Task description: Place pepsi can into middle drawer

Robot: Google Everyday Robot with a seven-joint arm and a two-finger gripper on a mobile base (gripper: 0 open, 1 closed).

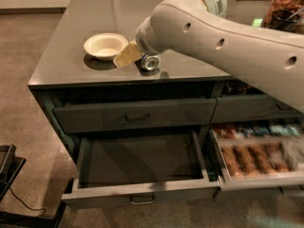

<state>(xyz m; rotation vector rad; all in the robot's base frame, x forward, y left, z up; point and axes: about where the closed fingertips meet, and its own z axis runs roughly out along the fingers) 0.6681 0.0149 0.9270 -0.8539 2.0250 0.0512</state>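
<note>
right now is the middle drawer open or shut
Open: the middle drawer is pulled out, floor showing. The gripper is beside the pepsi can on the countertop.
</note>
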